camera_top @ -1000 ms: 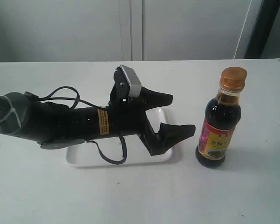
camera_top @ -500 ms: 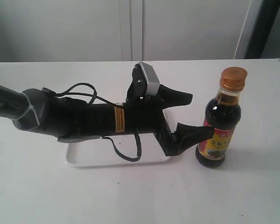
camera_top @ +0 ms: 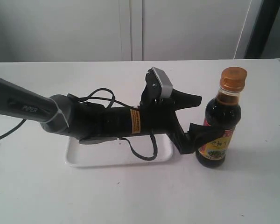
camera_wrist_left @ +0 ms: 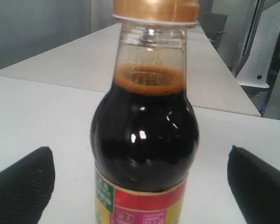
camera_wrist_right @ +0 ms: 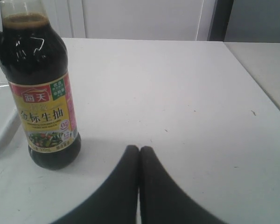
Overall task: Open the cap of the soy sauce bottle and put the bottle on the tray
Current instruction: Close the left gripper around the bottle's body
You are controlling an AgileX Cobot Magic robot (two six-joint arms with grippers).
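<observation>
Left gripper (camera_top: 201,117): jaws spread wide, one finger on each side of the bottle's body, nothing clamped. From the left wrist camera the two black fingertips (camera_wrist_left: 21,184) sit at the frame's lower corners with the bottle centred between them and white table showing in the gaps on both sides. Whether the nearer finger touches the label in the exterior view cannot be told.

Left arm (camera_top: 84,122): black, stretched across the tray from the left side of the exterior view, cable looped beneath it, silver wrist camera (camera_top: 161,84) on top.

Right gripper (camera_wrist_right: 139,182): fingers pressed together, holding nothing, low over the table and near the bottle without touching it.

Soy sauce bottle (camera_top: 220,119): upright on the white table (camera_top: 140,196), just beside the tray's right end, not on it. Dark liquid fills it to the base of the neck; red and yellow label with Chinese characters faces the right wrist camera (camera_wrist_right: 45,111).

Cap (camera_top: 234,79): orange-brown, seated flat on the neck, shut.

Tray (camera_top: 107,157): white, shallow rim, flat on the table under the left arm; its far portion is hidden by the arm.
</observation>
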